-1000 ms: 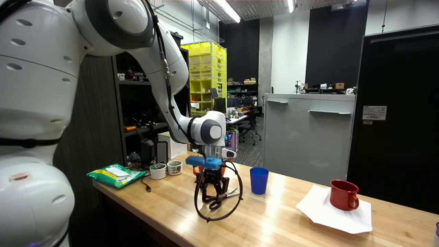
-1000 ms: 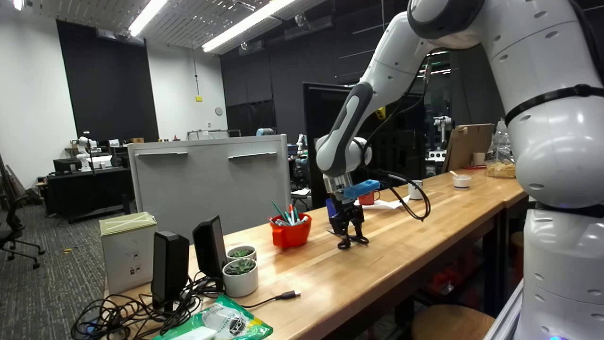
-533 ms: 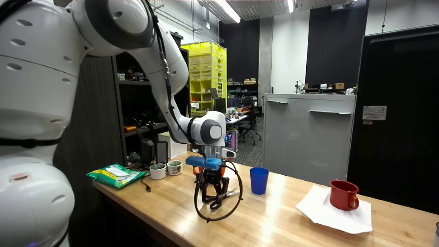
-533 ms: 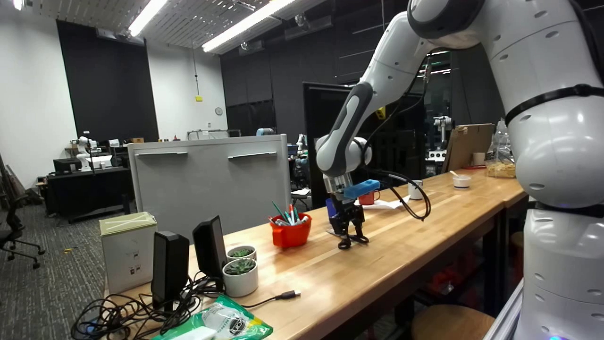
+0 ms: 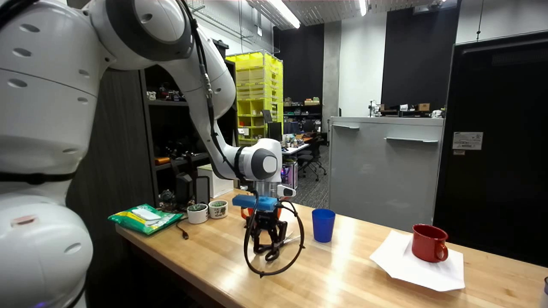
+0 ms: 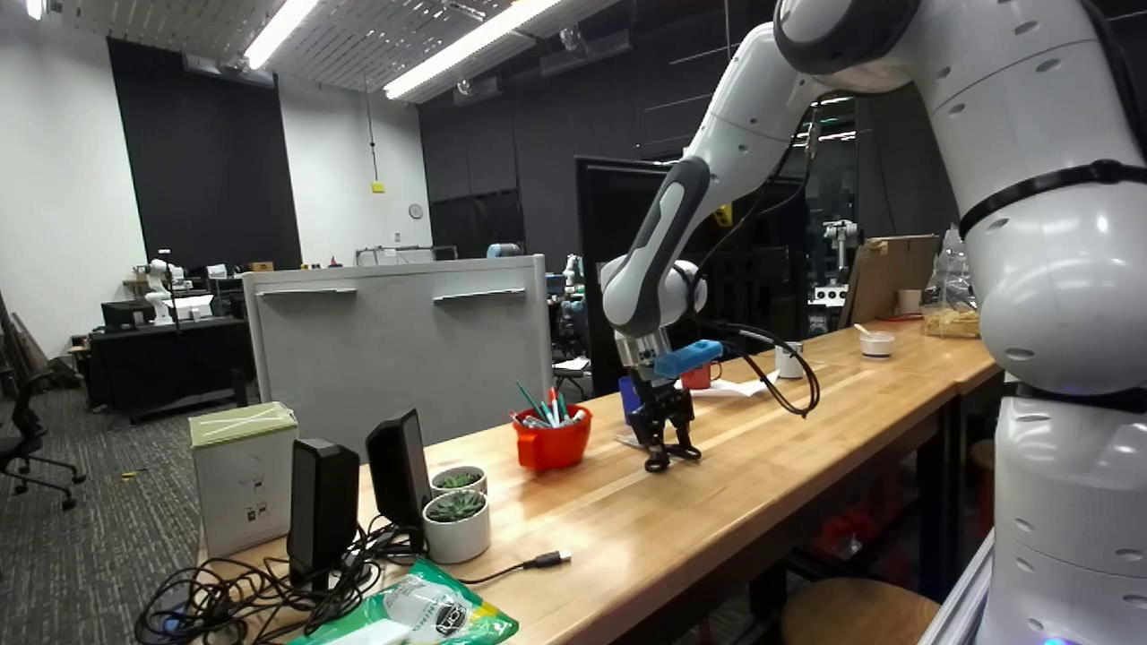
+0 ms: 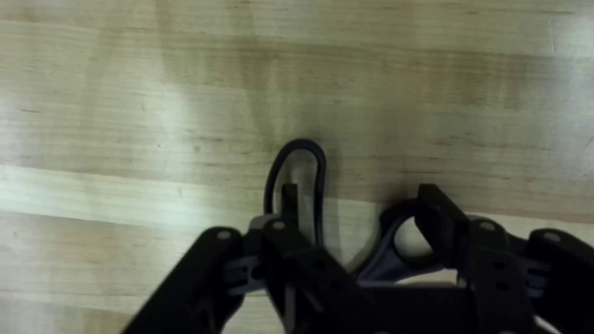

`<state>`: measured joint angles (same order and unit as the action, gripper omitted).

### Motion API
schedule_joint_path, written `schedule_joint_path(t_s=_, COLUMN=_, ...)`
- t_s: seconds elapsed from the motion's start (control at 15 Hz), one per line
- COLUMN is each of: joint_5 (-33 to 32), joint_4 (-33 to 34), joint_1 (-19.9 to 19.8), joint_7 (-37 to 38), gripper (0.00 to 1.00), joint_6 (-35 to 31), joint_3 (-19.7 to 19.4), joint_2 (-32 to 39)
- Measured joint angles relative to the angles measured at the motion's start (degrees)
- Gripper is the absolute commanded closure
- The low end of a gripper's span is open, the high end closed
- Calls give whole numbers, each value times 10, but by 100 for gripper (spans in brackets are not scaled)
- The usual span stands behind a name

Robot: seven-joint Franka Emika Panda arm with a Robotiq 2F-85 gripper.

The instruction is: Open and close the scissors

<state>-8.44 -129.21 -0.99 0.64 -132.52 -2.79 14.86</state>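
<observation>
While the gripper (image 7: 357, 190) is held low over the table (image 5: 355, 280), its jaws are set wide apart, and the scissors (image 7: 385, 262) are placed directly beneath it, with their black handles spread. In the wrist view, the tip of one finger (image 7: 290, 202) is framed by the long loop (image 7: 319, 195), and the small loop (image 7: 389, 218) is partly covered by the other finger (image 7: 438, 222); whether that second tip is set inside the loop, or merely beside it, cannot be told. From beneath the gripper, the blades (image 5: 292, 239) are pointed away from the robot's base (image 6: 1066, 502), and how far they are parted cannot be made out. Near the gripper, a blue cup (image 5: 323, 226) is stood upright; in an exterior view it is partly hidden behind the gripper. A red pot of pens (image 6: 553, 446) is also set near the gripper, and beside the gripper a black cable (image 5: 262, 273) is hung in a loop. Well apart from the gripper, two potted plants (image 5: 198, 217) and a green packet (image 5: 147, 226) are seen to one side of it, while on its opposite side a red mug (image 5: 425, 246) is stood upright on a sheet of white paper (image 5: 428, 278)
</observation>
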Motion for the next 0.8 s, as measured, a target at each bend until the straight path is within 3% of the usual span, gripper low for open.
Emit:
schedule_joint_path(t_s=0.4, joint_5=-1, joint_4=0, joint_1=0, joint_7=1, gripper=33, joint_6=0, joint_3=-2, joint_2=0)
schedule_joint_path(t_s=0.67, joint_5=-1, joint_4=0, joint_1=-1, joint_7=1, gripper=24, joint_6=0, joint_3=-5, joint_2=1)
schedule_joint_path(t_s=0.73, joint_5=-1, joint_4=0, joint_1=-1, joint_7=1, gripper=14, joint_6=0, joint_3=-6, joint_2=1)
schedule_joint_path(t_s=0.8, joint_5=-1, joint_4=0, joint_1=-2, joint_7=1, gripper=16, joint_6=-1, joint_3=-7, joint_2=2)
